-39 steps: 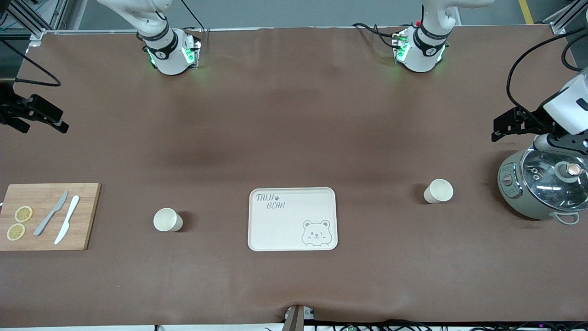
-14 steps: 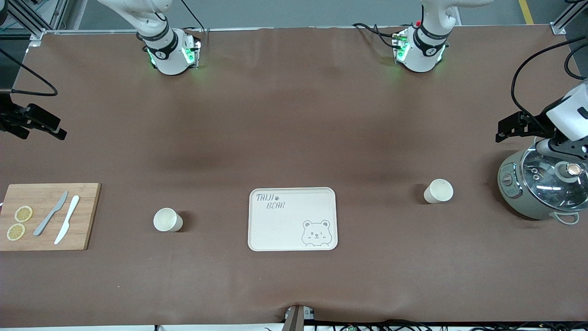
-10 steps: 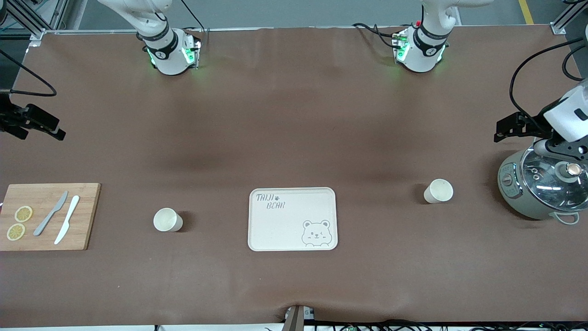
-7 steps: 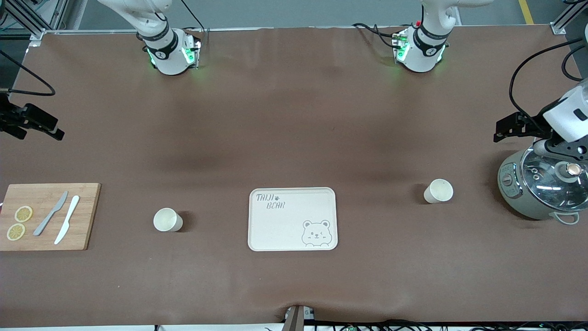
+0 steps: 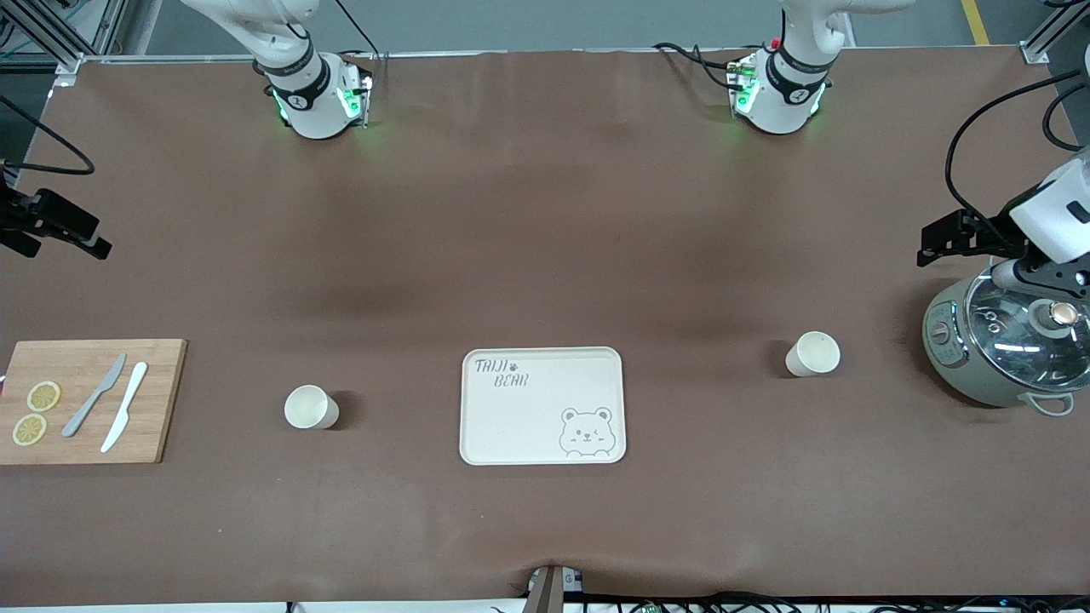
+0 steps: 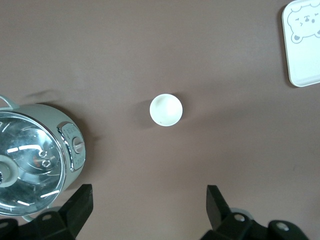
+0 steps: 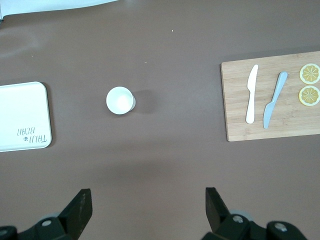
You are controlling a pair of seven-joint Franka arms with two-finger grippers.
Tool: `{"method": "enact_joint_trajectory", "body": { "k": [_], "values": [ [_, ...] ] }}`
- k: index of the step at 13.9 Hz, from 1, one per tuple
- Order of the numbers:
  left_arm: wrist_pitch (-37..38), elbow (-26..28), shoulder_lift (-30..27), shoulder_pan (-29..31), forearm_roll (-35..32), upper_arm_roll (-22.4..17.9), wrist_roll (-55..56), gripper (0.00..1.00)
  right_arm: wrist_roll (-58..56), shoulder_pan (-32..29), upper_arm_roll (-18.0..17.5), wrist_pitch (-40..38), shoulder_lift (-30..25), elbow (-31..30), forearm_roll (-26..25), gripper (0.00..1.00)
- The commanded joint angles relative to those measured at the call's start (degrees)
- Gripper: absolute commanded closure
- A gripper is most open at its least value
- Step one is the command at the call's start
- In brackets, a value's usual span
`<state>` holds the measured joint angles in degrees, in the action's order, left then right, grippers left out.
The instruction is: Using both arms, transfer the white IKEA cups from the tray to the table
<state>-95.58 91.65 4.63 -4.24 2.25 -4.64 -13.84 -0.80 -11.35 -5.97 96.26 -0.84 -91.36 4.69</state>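
Nearest the front edge of the bench, at its middle: a cream tray (image 5: pixel 542 406) printed with a bear, flat on the brown table (image 5: pixel 545 255). Toward the right arm's end, a shade nearer the front edge than the tray's centre: one white cup (image 5: pixel 310 407), upright, mouth up, well apart from the tray. At that end's front corner: a wooden cutting board (image 5: pixel 88 401) carrying a grey knife (image 5: pixel 94 395), a white knife (image 5: pixel 124 406) and two lemon slices (image 5: pixel 36 412) (one just beside the other). Toward the left arm's end, slightly farther back than the tray: the second white cup (image 5: pixel 813 353), upright, near a lidded cooker (image 5: pixel 1005 339) at that end's edge. Higher up, out at the end edges: right gripper (image 7: pixel 147 210) raised over bare table, fingers spread wide, holding nothing; left gripper (image 6: pixel 149 207) raised over the table beside the cooker, likewise wide open and empty.
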Motion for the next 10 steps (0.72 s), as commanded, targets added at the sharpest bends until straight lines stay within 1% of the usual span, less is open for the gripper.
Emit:
{"method": "enact_joint_trajectory", "body": {
  "k": [1,5,7,8,10],
  "values": [
    [-1.7,1.1,-2.4,0.9,-0.1,0.3,-1.3,0.0,-0.7,-1.2,-0.8,-0.6,0.8,1.4,-0.6,0.0],
    [-2.3,1.1,-3.6,0.2,0.2,1.4,-1.2,0.0,-0.6,-1.7,-0.8,-0.7,0.8,1.4,-0.5,0.0],
    [-2.4,0.8,-3.7,0.6,0.1,6.4,-0.1,0.0,-0.6,-1.7,-0.8,-0.9,0.7,1.5,-0.6,0.0],
    [-2.4,0.8,-3.7,0.6,0.0,7.2,0.5,0.0,-0.5,-1.7,-0.8,-1.0,0.6,2.0,-0.6,0.0],
    [-2.3,0.9,-5.2,0.7,-0.1,7.4,1.3,0.0,-0.5,-1.7,-0.8,-1.0,0.7,2.3,-0.6,0.0]
  ]
}}
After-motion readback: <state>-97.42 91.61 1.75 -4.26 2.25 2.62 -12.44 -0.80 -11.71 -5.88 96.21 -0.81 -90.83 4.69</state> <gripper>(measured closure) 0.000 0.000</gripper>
